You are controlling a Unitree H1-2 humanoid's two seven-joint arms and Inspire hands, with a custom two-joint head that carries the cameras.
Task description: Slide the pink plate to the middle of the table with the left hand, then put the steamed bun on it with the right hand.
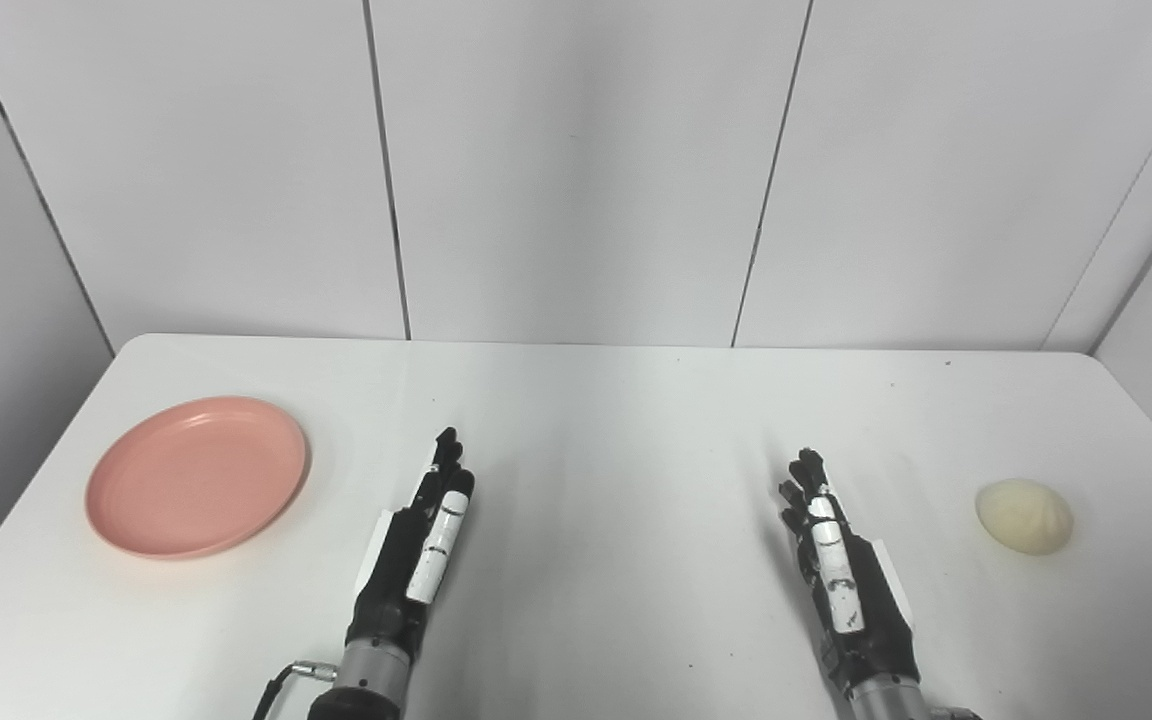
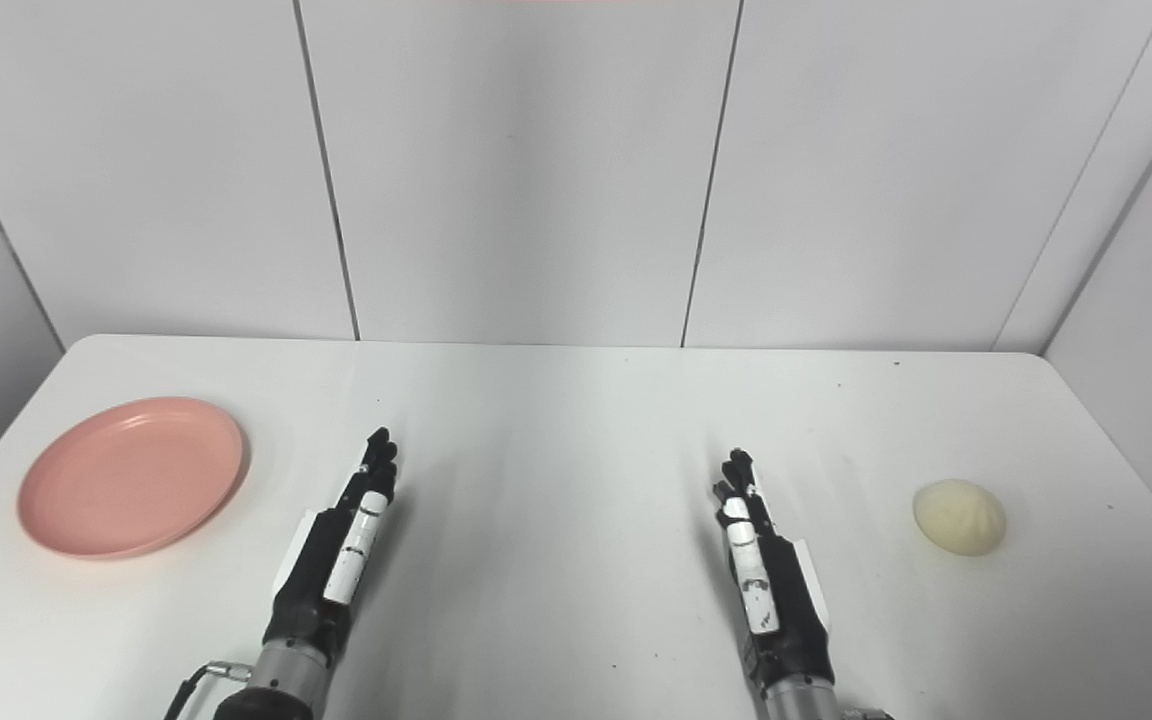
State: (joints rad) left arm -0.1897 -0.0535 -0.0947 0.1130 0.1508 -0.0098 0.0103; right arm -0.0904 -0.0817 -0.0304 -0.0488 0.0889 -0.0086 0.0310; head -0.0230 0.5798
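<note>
Broadly, a white table (image 1: 596, 420) fills the lower half of both views, its near edge cut off by the bottom of the picture and its far edge meeting a pale panelled wall (image 1: 576, 170) at twelve o'clock. Next in size, the pink plate (image 1: 197, 476) lies flat on the table at about nine o'clock, near the left edge and well away from the middle; it carries nothing. Both arms enter from six o'clock, with wrists and forearms cropped by the frame, so only the hands show fully. The left hand (image 1: 423, 545) sits at about seven o'clock, well apart from the plate to its left, fingers stretched forward and close together, holding nothing; it is seen edge-on, so whether the palm rests on the table or floats just above is hard to tell. A thin cable loops out near its wrist, half cut off. The right hand (image 2: 764, 575) lies at about five o'clock, likewise extended and empty, its thumb side up. Smallest, the steamed bun (image 2: 959, 516) rests on the table at three o'clock, well apart from the right hand; its pleats are too faint to read.
</note>
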